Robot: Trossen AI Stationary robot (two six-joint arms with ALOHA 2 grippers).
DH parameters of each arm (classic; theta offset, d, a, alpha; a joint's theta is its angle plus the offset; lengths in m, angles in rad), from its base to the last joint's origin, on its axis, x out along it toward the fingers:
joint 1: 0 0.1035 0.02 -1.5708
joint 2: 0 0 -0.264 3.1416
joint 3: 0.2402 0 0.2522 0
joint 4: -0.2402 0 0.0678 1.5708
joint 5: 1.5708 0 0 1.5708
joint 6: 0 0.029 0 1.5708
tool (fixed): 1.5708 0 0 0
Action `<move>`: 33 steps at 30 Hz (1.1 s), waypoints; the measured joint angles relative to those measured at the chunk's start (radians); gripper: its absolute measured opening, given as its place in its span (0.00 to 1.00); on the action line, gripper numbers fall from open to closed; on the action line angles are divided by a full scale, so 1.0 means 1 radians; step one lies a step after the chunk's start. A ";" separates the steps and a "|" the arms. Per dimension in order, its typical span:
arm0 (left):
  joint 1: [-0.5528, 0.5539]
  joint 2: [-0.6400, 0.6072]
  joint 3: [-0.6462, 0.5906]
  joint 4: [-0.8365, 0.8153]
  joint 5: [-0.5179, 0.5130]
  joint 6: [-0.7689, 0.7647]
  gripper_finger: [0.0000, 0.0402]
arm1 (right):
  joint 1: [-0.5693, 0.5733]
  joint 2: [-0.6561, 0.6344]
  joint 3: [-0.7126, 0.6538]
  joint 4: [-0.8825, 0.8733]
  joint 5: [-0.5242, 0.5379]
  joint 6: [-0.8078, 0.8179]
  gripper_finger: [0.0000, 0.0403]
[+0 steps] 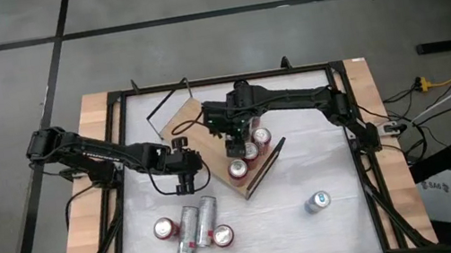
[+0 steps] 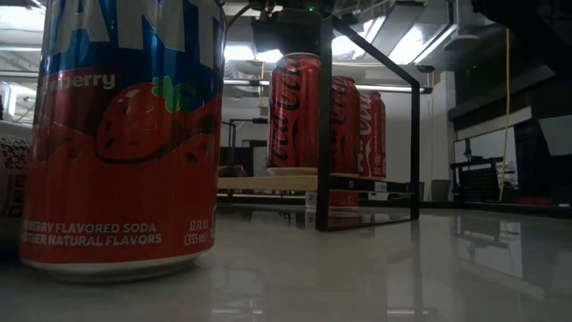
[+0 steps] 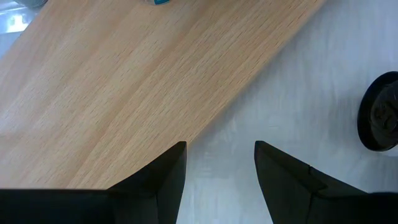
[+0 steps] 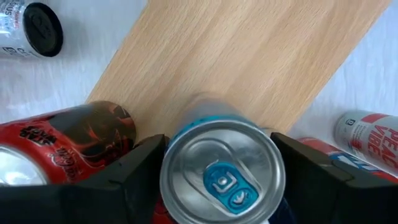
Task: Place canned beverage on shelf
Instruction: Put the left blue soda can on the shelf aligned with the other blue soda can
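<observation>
- Crowding the right hand (image 1: 236,147) on both sides are red cans (image 4: 68,146) standing just beside its dark fingers (image 4: 140,168). A white can (image 4: 370,140) lies farther off on the worktop (image 1: 330,155), and a dark-ended can (image 4: 34,28) beyond the board's edge.
- Between those fingers sits the silver-topped can (image 4: 221,180) with a blue tab. It stands upright on the shelf (image 4: 249,56), and the fingers flank it closely (whether they press on it I cannot tell).
- The shelf is a light-brown board with a black wire rail (image 2: 323,116). It holds a row of red cola cans (image 1: 250,151).
- The left hand (image 3: 221,162) is released and empty. It hangs over the worktop at the board's edge, with loose cans (image 1: 192,227) near it.
- A strawberry soda can (image 2: 121,134) stands apart.
</observation>
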 joint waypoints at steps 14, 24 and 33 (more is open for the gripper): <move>0.000 0.000 0.000 0.000 0.000 0.000 0.45 | 0.000 -0.030 0.115 -0.037 0.037 -0.031 0.69; 0.001 0.000 0.001 0.012 0.000 0.000 0.45 | -0.043 -0.139 0.114 -0.117 0.215 -0.048 0.69; 0.001 0.000 0.001 0.012 -0.001 -0.002 0.45 | -0.178 -0.168 0.112 -0.181 0.322 -0.053 0.69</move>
